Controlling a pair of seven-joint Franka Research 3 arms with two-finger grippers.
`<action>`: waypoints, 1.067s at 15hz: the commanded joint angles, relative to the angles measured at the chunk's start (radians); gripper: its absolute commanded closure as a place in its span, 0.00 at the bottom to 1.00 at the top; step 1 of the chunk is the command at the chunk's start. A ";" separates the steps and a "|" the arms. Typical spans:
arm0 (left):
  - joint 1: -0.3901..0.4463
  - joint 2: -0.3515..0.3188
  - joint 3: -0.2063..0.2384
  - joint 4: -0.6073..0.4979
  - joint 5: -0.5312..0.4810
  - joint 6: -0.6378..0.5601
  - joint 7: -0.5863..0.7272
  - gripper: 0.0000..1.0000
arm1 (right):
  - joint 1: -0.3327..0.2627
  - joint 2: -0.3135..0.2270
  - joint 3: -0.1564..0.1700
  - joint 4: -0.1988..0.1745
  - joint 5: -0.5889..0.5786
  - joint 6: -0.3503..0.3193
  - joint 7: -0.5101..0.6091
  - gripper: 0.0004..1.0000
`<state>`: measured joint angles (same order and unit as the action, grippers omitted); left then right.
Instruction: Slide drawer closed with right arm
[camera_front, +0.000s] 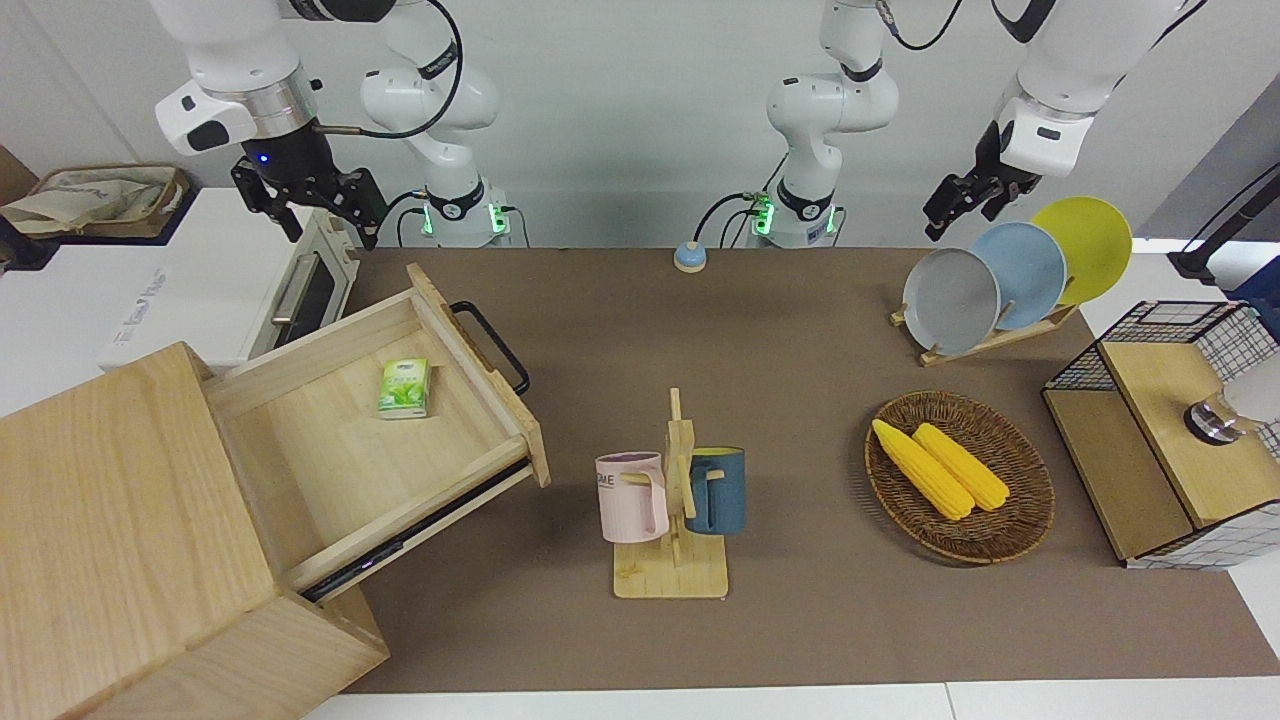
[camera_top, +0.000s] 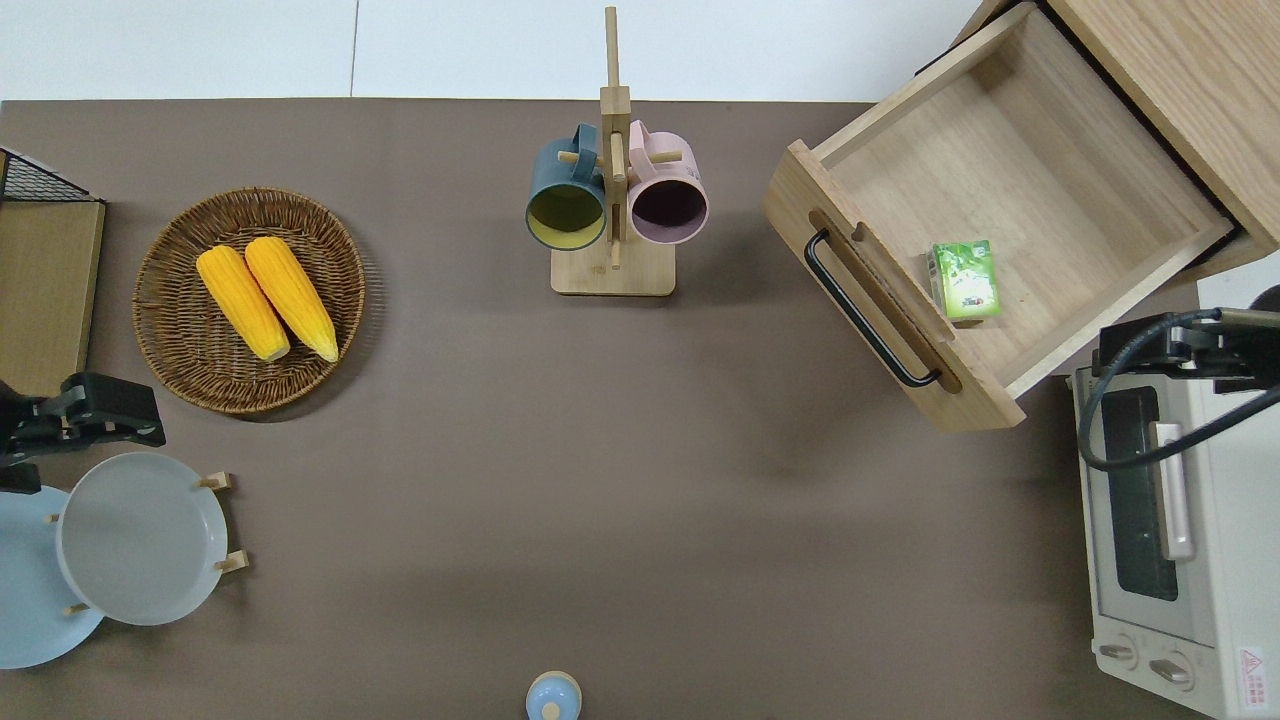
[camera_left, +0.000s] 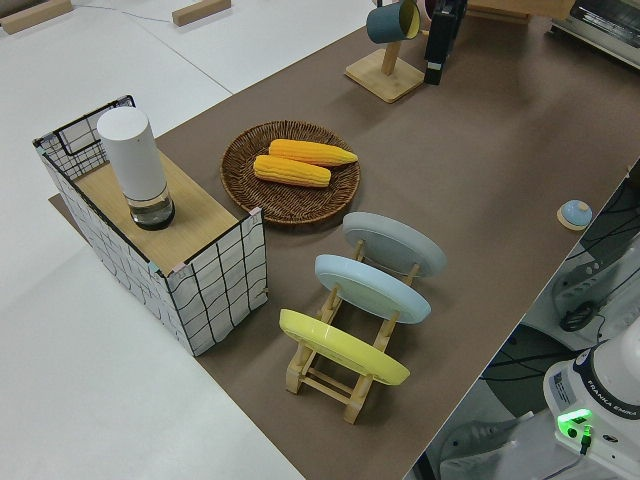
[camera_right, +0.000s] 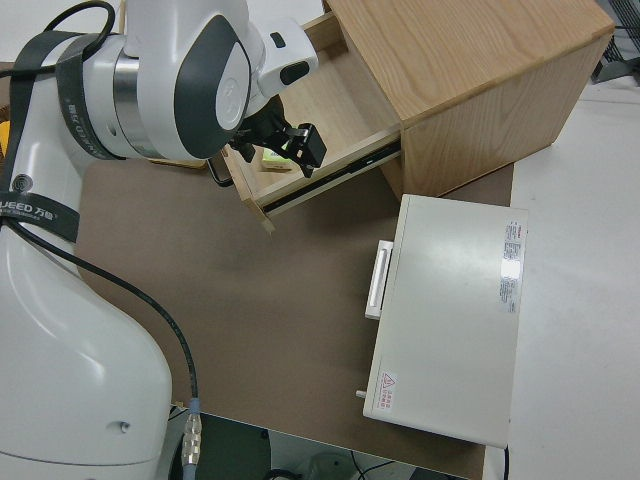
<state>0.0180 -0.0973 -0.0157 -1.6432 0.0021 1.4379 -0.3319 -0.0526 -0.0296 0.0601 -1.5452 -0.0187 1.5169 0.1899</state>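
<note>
One stiff, wide drawer (camera_front: 400, 420) probably slides easily; push its front panel below the spread-fingered right gripper (camera_front: 318, 208); left arm parked

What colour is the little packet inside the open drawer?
Green and white. The packet lies flat in the drawer, clearest in the overhead view.

Brown mat (camera_front: 800, 620) covers white table (camera_front: 1100, 700) under pale wall (camera_front: 620, 110).

Pale matt wood drawer (camera_front: 370, 420), black metal handle (camera_front: 492, 345), woven wicker basket (camera_front: 1010, 520)
</note>
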 joint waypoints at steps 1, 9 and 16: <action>-0.004 -0.009 0.005 0.000 -0.004 -0.002 0.010 0.01 | -0.006 0.004 0.000 0.008 -0.010 0.012 -0.017 0.01; -0.004 -0.009 0.005 0.000 -0.004 -0.002 0.010 0.01 | -0.021 0.002 0.018 0.008 0.000 -0.006 0.091 0.85; -0.004 -0.009 0.005 0.000 -0.004 -0.002 0.010 0.01 | -0.001 -0.027 0.113 0.001 0.052 -0.095 0.460 1.00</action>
<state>0.0180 -0.0973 -0.0157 -1.6432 0.0021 1.4379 -0.3319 -0.0535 -0.0323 0.1323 -1.5421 0.0007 1.4480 0.5083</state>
